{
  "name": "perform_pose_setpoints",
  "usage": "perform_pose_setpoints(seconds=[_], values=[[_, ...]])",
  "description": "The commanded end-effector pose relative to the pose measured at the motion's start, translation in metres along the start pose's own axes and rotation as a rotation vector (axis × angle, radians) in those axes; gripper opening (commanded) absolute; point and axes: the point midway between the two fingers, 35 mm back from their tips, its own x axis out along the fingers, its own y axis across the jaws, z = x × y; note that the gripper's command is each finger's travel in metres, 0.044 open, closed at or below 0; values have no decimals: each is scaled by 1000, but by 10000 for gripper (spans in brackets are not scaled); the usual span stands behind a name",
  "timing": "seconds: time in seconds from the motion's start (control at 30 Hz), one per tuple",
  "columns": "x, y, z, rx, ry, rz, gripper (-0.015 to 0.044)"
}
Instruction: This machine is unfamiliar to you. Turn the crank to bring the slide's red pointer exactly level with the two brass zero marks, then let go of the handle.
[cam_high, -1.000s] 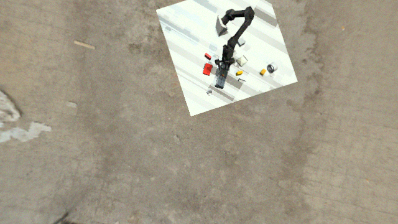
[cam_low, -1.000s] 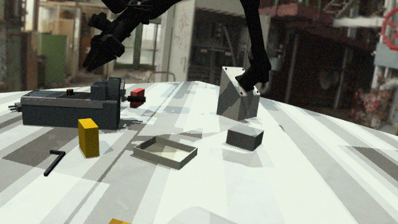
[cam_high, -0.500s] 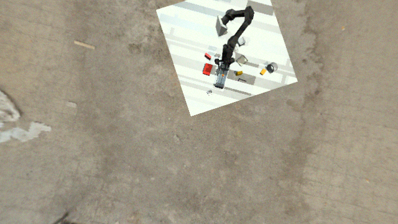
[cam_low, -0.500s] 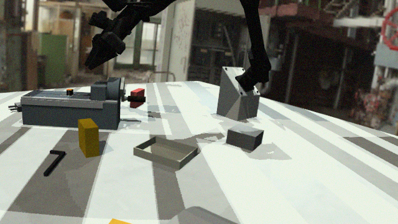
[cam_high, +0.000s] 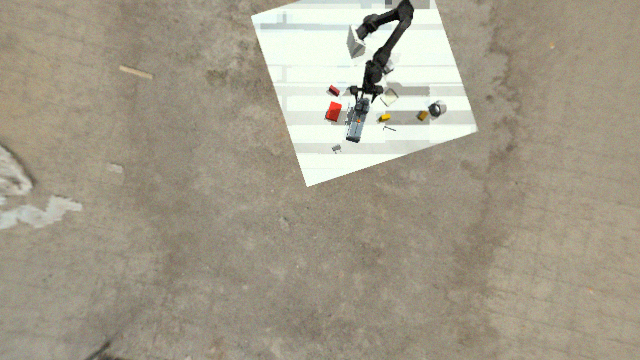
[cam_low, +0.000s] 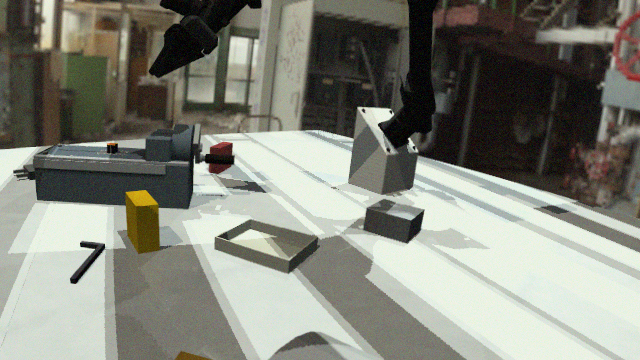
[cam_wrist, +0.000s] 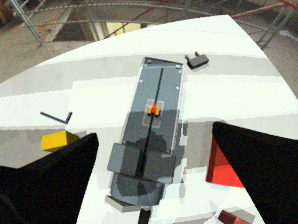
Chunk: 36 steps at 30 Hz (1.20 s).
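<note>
Top view: the black arm (cam_high: 387, 45) is seen reaching from the far edge of the striped white table (cam_high: 310, 165) down toward a grey slide machine (cam_high: 356, 126). The jaws (cam_high: 361, 95) are placed over the machine's near end. A large red block (cam_high: 333, 111) and a smaller red block (cam_high: 334, 90) lie on one side of the machine; a yellow block (cam_high: 384, 117), an open tray (cam_high: 389, 96) and a grey cylinder (cam_high: 437, 108) lie on the other.

Exterior view: the jaws (cam_low: 172, 52) are held well above the machine (cam_low: 107, 175), apart from it, with nothing gripped. A dark crank handle (cam_low: 219, 159) is seen projecting from the machine's raised end, in front of a red block (cam_low: 221, 149). A small orange-red pointer (cam_low: 112, 147) stands on the machine's top. An upright yellow block (cam_low: 142, 220), a black hex key (cam_low: 86, 260), a shallow tray (cam_low: 235, 245), a grey box (cam_low: 393, 219) and the arm's wedge-shaped pedestal (cam_low: 367, 160) are spread on the table.

Wrist view: the machine (cam_wrist: 149, 139) is viewed lengthwise from above, its crank handle (cam_wrist: 143, 223) nearest the camera and the red pointer (cam_wrist: 154, 110) partway along the central slot. The brass marks cannot be made out. The jaws are spread wide, one dark finger (cam_wrist: 40, 189) at each lower corner, and hold nothing.
</note>
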Motion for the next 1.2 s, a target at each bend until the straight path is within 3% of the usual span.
perform_pose_setpoints(seconds=[0.0, 0.77, 1.17], values=[[-10, 5, -14, 45, -3, -38, 440], [-59, 26, -84, 228, -74, -193, 440], [-6, 27, -125, 229, -73, -193, 440]])
